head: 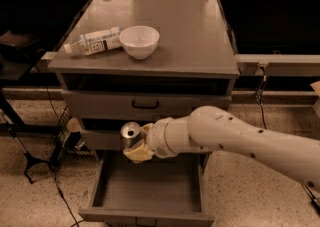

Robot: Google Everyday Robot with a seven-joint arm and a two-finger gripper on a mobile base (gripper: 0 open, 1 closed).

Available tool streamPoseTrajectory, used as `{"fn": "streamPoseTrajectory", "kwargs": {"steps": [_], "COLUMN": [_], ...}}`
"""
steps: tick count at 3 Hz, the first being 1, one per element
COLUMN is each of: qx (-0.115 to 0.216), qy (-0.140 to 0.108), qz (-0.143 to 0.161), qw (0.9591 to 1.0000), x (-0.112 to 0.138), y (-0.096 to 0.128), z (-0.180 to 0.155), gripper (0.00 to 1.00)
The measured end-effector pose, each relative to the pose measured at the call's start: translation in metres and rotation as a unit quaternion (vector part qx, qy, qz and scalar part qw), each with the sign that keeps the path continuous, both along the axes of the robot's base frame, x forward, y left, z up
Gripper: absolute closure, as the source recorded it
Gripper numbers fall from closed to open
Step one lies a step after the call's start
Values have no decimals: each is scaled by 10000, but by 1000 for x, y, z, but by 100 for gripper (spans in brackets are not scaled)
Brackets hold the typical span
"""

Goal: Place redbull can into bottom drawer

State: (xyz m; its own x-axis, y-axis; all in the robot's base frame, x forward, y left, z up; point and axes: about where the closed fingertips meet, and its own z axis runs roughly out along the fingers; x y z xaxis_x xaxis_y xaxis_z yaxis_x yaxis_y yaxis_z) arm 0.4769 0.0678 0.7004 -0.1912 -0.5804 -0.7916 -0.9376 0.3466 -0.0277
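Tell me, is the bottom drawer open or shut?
Open. The bottom drawer is pulled out, its inside showing, and the gripper holds the redbull can above it.

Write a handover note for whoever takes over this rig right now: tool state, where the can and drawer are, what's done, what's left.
Tool: shut on the can, held upright in front of the middle drawer.
Bottom drawer: pulled open, nothing visible in it; the can hangs above its rear left part.
Done: can grasped, drawer open.
Left: lower the can into the bottom drawer, release, pull the arm out.
Bottle and bowl sit on the cabinet top; not part of the job.
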Motion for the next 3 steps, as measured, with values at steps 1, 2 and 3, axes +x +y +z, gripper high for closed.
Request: {"fn": "streamPoseTrajectory", "kwargs": {"steps": [1, 2, 3], "qx": [-463, -895, -1336], "qy": [-100, -95, -44], "qz": [-61, -56, -50], "qw": [9989, 9959, 9910], "x": [8, 21, 38], "y": [7, 13, 11], "z": [-31, -74, -103], "gripper": [100, 100, 100]}}
